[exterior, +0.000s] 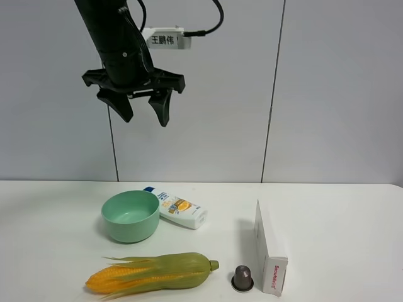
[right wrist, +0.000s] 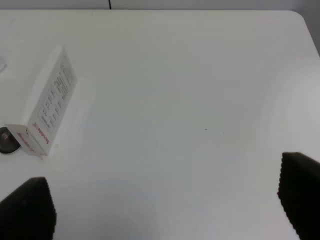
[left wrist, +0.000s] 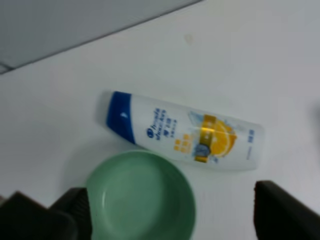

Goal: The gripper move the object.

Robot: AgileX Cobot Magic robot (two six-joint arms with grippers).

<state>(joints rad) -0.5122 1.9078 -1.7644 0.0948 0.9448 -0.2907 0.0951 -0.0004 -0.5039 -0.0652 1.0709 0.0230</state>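
Note:
The object, a long white carton (exterior: 267,242) with red lettering on its near end, stands on its narrow side at the right front of the white table (exterior: 340,220). It also shows in the right wrist view (right wrist: 48,104), off to one side of the open right gripper (right wrist: 165,200), which hovers over bare table. The right gripper is out of the exterior high view. The left gripper (exterior: 145,116) hangs open and empty high above the table at the left. In the left wrist view the left gripper (left wrist: 167,200) is above the bowl and the bottle, far from the carton.
A green bowl (exterior: 130,216) (left wrist: 142,200) sits left of centre. A white blue-capped shampoo bottle (exterior: 179,211) (left wrist: 185,132) lies beside it. An ear of corn (exterior: 151,274) lies at the front. A small dark capsule (exterior: 242,277) (right wrist: 5,140) sits next to the carton's near end.

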